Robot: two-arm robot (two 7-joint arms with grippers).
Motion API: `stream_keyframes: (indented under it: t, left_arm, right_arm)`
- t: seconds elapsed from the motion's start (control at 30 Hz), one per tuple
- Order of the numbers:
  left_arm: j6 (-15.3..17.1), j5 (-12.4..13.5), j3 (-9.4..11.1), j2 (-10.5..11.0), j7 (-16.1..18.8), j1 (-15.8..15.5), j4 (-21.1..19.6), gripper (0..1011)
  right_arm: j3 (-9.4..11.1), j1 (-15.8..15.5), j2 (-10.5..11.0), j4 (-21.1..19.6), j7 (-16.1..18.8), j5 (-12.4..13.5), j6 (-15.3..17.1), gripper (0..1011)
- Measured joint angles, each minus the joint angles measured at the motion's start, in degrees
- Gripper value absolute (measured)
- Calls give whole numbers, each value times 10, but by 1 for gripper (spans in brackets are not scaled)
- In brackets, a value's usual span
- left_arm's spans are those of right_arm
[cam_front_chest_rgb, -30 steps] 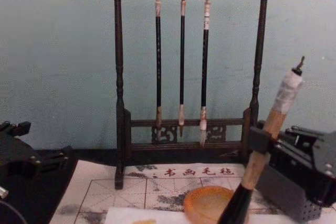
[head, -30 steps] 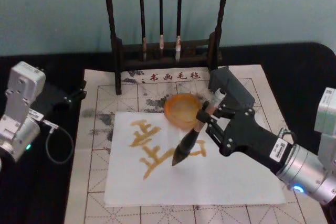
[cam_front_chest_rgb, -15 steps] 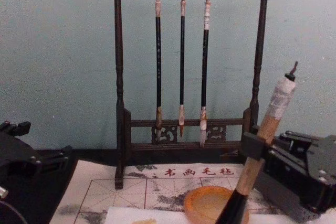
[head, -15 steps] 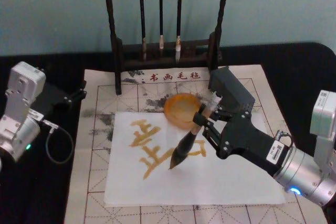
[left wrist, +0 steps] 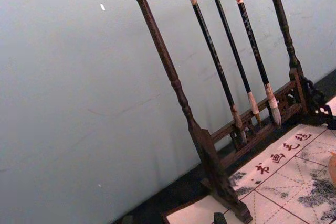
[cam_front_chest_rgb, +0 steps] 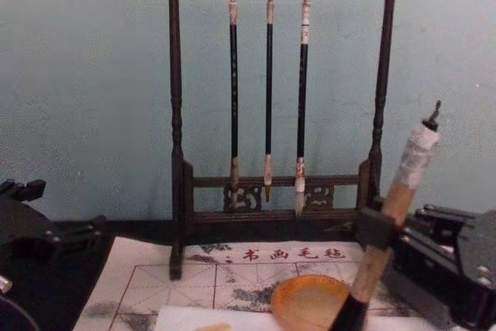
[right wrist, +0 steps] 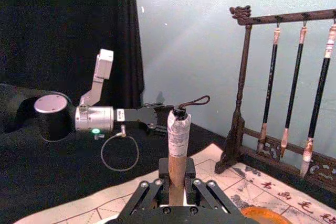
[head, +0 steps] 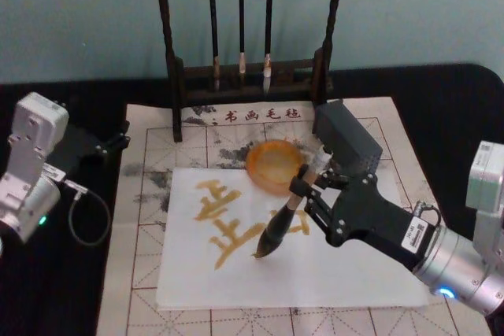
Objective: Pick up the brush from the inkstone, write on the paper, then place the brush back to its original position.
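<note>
My right gripper (head: 303,186) is shut on the tan handle of the brush (head: 280,224), which leans with its dark bristles down on the white paper (head: 346,269), beside several amber strokes. In the chest view the brush (cam_front_chest_rgb: 391,207) rises tilted at the right, its whitish cap uppermost, held by the right gripper (cam_front_chest_rgb: 373,236). The right wrist view looks along the brush (right wrist: 177,148) held upright in the right gripper (right wrist: 176,182). The orange inkstone (head: 273,164) sits just behind the paper, and the inkstone (cam_front_chest_rgb: 308,300) shows low in the chest view. My left gripper (head: 114,143) is parked at the far left.
A dark wooden rack (head: 250,72) with three thin hanging brushes stands at the back; the rack (left wrist: 210,145) also appears in the left wrist view. A beige gridded felt mat (head: 150,273) lies under the paper. Black cloth (head: 449,108) covers the table around it.
The right gripper has drawn the brush toward me and slightly left across the paper; the tip sits lower on the sheet. The left arm has not moved.
</note>
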Motion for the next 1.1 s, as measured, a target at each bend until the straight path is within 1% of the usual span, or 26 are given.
stream_keyframes:
  t: [0.63,1.1]
  left_arm:
    - [0,0,0,0,0,0,0,1001]
    - [0,0,0,0,0,0,0,1001]
  right_arm:
    - [5,-25,23,-22,12,13,1,183]
    - [11,-35,34,-37,18,22,-5,183]
